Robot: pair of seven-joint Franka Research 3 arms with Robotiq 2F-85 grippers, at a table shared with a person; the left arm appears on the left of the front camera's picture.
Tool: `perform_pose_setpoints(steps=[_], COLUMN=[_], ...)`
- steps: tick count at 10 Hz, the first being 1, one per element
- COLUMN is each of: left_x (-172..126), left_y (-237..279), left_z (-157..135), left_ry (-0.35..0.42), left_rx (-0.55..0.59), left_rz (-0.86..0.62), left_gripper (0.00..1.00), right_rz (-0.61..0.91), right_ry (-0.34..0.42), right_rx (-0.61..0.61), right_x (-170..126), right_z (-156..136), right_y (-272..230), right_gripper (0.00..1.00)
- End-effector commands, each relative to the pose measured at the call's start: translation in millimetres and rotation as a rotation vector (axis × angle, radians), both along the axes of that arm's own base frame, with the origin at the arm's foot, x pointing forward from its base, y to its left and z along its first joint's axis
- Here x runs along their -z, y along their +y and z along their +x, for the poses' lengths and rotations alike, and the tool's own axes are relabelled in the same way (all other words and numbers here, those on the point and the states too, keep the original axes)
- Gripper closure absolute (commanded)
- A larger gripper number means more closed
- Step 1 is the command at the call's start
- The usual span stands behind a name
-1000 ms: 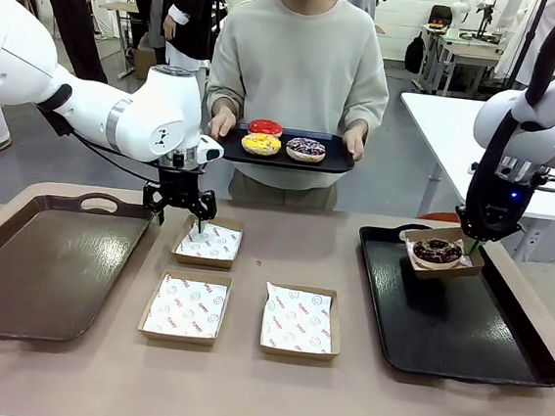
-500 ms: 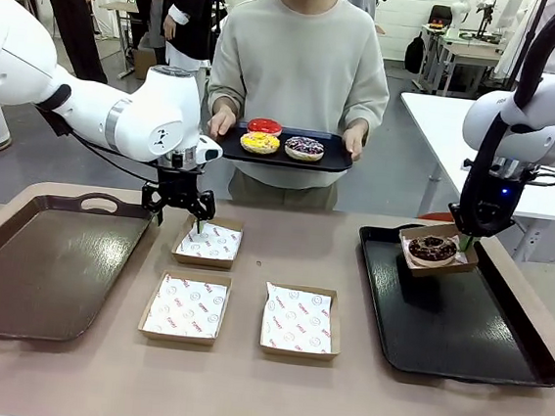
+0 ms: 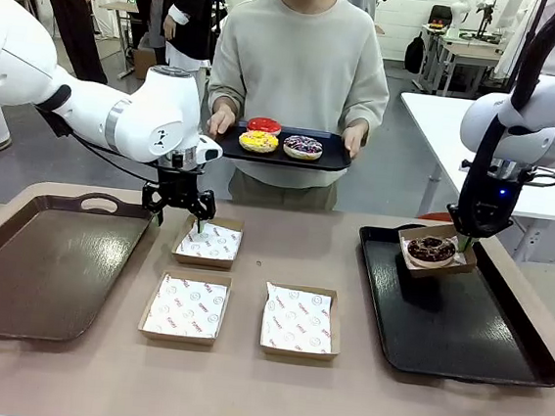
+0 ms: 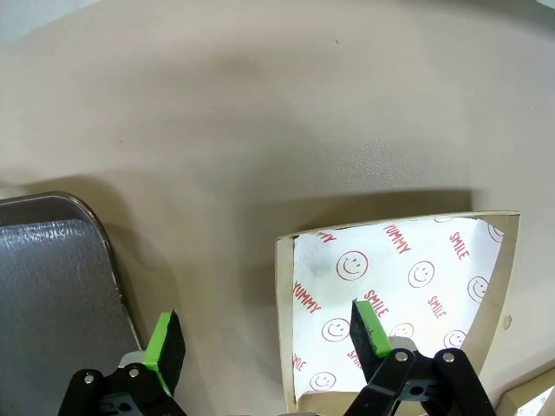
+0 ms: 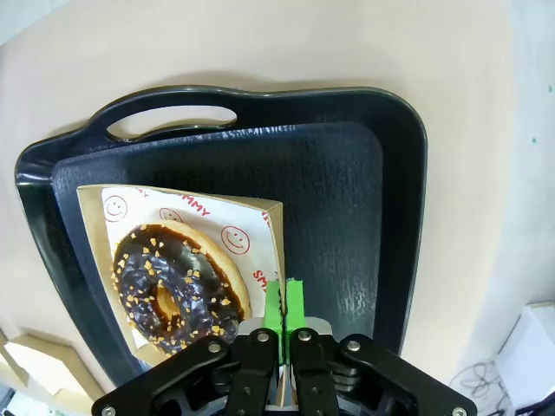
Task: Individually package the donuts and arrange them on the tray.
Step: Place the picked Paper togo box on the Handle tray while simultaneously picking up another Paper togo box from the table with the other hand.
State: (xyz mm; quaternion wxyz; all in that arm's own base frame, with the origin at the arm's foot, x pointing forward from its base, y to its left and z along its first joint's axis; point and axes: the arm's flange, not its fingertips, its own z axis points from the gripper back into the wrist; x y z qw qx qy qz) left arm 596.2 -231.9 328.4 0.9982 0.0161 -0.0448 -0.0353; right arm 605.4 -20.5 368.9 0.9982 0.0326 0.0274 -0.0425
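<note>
Right gripper (image 5: 284,303), pads clenched on the rim of the paper-lined brown cardboard box (image 5: 227,227) holding the dark chocolate donut (image 5: 169,290), now holds it still over the black plastic tray (image 3: 462,334), so we reckon placement isn't done; left gripper (image 4: 267,332) hangs released.

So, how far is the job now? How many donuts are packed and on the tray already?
Done: the chocolate donut lies in its box. In hand: the right gripper pinches that box's edge, tilted over the black tray, apparently not set flat yet. Remaining: three donuts wait on the person's tray, three empty boxes lie on the table, and the open left gripper hangs over the far one.
</note>
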Motion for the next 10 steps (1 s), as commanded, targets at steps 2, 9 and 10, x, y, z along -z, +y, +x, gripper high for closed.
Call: perform_pose_setpoints(steps=[2, 9, 10], left_x=[5.5, 3.3, 2.6], left_y=[-3.6, 0.9, 1.5], left_z=[2.1, 3.8, 3.9], left_ry=[-0.001, 0.011, 0.01], left_rx=[-0.036, -0.039, -0.041], left_rz=[-0.016, -0.019, -0.019], left_gripper=[0.33, 1.0, 1.0], right_rz=[-0.016, -0.014, -0.011], right_ry=[0.009, 0.017, 0.016], right_rx=[0.023, 0.042, 0.044], right_x=[3.2, 1.0, 0.3], right_z=[0.2, -0.6, -0.7], right_y=[-0.8, -2.5, -2.4], right_gripper=[0.41, 0.0, 0.0])
